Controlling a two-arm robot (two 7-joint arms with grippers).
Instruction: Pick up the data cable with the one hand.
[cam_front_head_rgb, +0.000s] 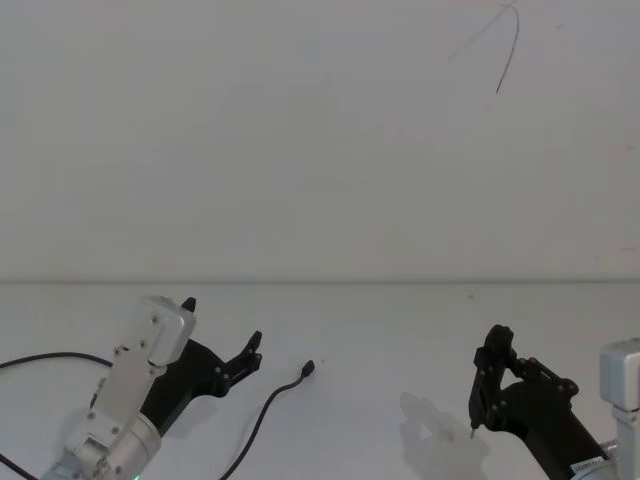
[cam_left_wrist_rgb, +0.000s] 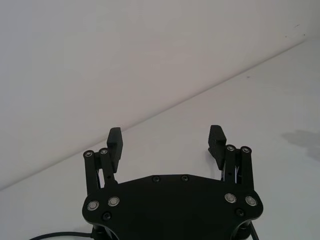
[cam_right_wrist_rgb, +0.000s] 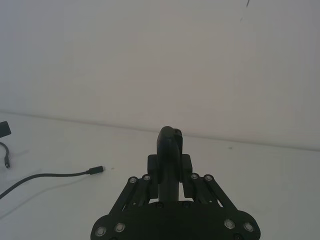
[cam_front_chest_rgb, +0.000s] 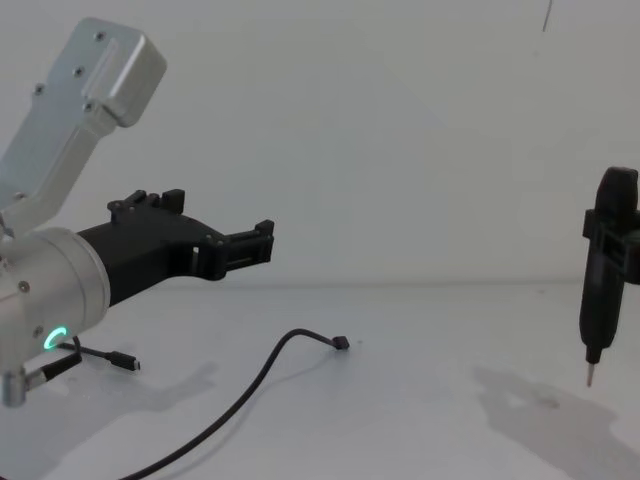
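If our left tool (cam_front_head_rgb: 222, 323) comes down off line, its jaws could close beside the thin data cable (cam_right_wrist_rgb: 50, 174) or push it across the worktop (cam_front_head_rgb: 400, 320), because so limp a cable gives little to pinch. The left tool hovers above the worktop with its jaws spread wide, holding and touching nothing. The cable lies near it, to its right, with the plug (cam_front_head_rgb: 308, 369) pointing away. Our right tool (cam_right_wrist_rgb: 170, 165) sits well apart, pinching a pen-like probe (cam_front_chest_rgb: 598, 290).
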